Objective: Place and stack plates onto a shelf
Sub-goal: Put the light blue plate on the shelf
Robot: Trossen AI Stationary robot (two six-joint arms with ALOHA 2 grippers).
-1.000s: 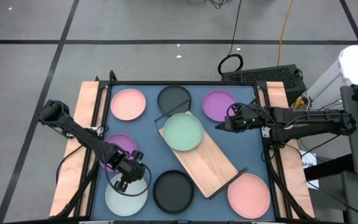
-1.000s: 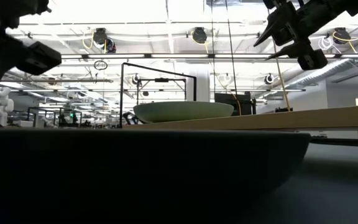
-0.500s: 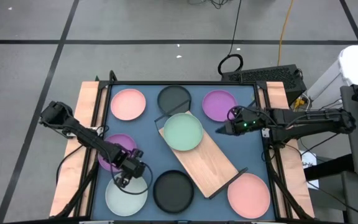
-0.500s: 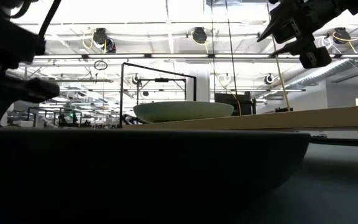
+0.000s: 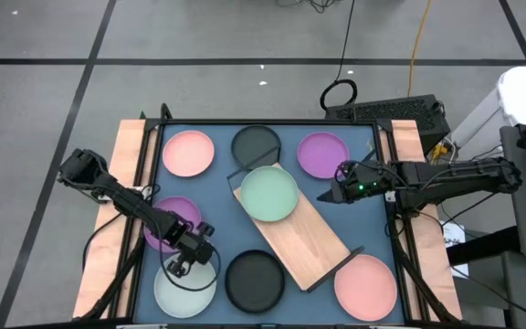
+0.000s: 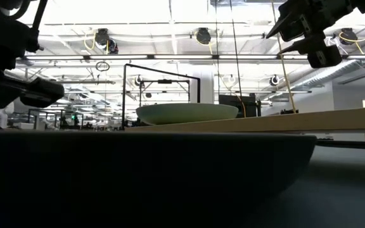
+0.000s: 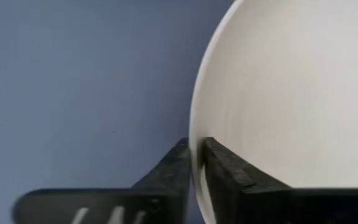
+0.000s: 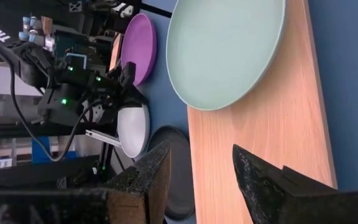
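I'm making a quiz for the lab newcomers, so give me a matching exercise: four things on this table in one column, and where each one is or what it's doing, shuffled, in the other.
Things
1. pale green plate
2. pale blue plate
3. right hand
4. shelf

Places or states
A. pinched at its rim by the left hand
B. open, hovering beside the board
C. lying diagonally across the blue table
D. resting on the wooden board

Pairs: 1-D, 2-A, 3-B, 4-C
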